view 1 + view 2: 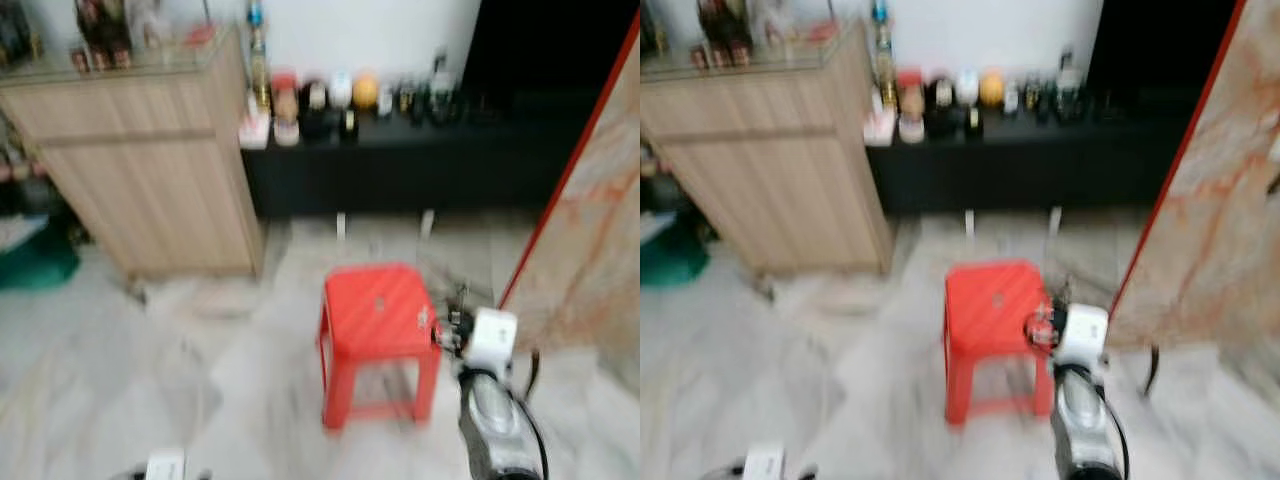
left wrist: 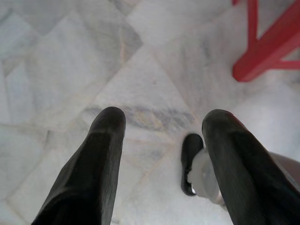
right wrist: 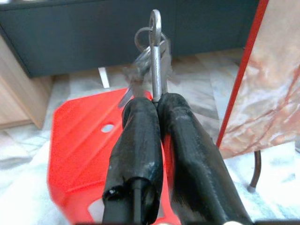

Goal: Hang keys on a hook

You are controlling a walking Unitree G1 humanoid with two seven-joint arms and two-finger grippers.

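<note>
My right gripper (image 3: 157,104) is shut on a bunch of silver keys (image 3: 153,61) with a long metal clip and a ring sticking up past the fingertips. In the eye views the right arm (image 1: 492,400) is raised at the lower right, its gripper (image 1: 452,320) just beside the right edge of a red plastic stool (image 1: 378,310). My left gripper (image 2: 161,119) hangs low over the marble floor with its two black fingers apart and nothing between them. No hook can be made out in these blurred frames.
A light wooden cabinet (image 1: 150,160) stands at the back left. A low black shelf (image 1: 400,165) with bottles and jars runs along the far wall. A marble-patterned panel with a red edge (image 1: 585,230) leans at the right. The floor (image 1: 150,370) is pale marble tile.
</note>
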